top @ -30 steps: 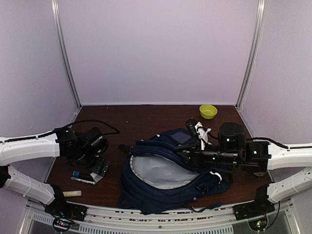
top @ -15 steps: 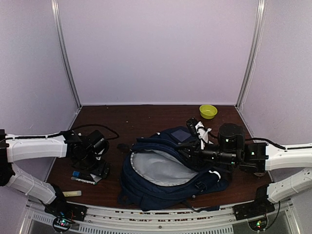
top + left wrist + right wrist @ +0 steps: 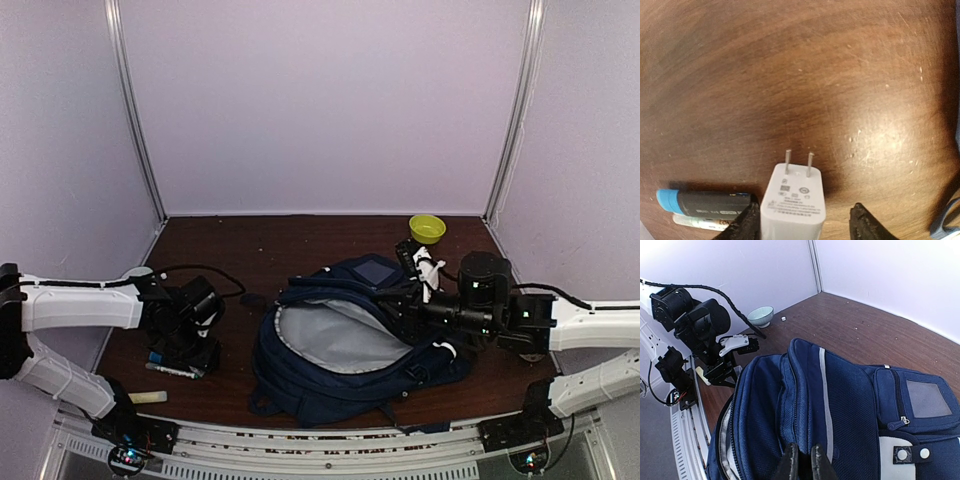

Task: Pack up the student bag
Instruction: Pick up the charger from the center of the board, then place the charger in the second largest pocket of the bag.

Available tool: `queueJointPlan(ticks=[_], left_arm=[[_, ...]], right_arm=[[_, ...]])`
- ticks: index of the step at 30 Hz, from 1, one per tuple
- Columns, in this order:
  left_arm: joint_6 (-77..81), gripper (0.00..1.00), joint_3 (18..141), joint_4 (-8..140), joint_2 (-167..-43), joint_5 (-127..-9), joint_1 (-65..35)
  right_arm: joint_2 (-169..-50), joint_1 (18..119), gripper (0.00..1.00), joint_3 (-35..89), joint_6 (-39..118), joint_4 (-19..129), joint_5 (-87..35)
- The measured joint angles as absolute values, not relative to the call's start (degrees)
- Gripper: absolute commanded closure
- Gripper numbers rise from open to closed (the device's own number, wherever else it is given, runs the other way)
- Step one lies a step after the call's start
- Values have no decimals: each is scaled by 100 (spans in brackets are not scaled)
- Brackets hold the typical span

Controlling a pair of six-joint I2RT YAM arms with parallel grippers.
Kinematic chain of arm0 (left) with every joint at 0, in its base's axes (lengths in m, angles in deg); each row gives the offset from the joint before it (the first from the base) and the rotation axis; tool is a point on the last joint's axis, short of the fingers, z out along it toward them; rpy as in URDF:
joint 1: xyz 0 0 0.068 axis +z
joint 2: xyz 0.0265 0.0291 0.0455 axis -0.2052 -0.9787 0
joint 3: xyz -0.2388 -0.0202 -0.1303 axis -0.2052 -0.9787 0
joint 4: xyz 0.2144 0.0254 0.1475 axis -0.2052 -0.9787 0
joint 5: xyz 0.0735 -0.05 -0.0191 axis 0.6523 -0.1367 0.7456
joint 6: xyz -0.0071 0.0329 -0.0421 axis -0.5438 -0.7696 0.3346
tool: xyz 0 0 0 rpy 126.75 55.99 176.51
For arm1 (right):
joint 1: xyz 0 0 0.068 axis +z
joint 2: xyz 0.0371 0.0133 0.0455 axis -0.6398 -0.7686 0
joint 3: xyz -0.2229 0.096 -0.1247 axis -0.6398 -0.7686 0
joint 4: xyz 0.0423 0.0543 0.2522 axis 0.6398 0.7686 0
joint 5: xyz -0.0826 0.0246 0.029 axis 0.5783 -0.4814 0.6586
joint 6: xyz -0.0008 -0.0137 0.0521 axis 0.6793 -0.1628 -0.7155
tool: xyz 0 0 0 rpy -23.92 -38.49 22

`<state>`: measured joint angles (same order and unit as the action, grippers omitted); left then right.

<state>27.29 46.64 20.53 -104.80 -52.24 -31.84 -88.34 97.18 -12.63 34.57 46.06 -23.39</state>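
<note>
The student bag (image 3: pixel 350 340) lies open just on the near side of the green bowl (image 3: pixel 427 228), with the right gripper (image 3: pixel 804 460) pinching its rim; a slip would shut the mouth. The left gripper (image 3: pixel 805 227) gapes off-centre around the charger (image 3: pixel 792 200): I expect twisting.

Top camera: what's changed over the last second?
The left gripper dropped toward the near edge, now straddling the white charger, jaws open. The right gripper, pinching the student bag, tugged its rim slightly rightward. Blue-capped pen, green bowl stayed put.
</note>
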Motion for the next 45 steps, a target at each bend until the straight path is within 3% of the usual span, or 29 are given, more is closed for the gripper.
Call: queueJointPlan(ticks=[4,12,28,36,45], left_arm=[[2734,75,4662,2064,-10488,-5255,-3171],[2731,100,4765,2095,-10569,-5281,-3171],[2721,100,5110,2643,-10047,-5323,-3328],[2616,100,5108,3041,-9651,-5321,-3436],[2172,100,5143,3635,-9374,-5366,-4172]], right_arm=[[-8810,9716,100,-1289,3448,4606,-2363],[-8633,9716,100,-1391,3433,4678,-2374],[-8354,9716,100,-1772,3243,4385,-1467],[-7726,9679,100,-2902,3320,3269,-678],[-8432,9294,100,-2467,3293,3177,-923]])
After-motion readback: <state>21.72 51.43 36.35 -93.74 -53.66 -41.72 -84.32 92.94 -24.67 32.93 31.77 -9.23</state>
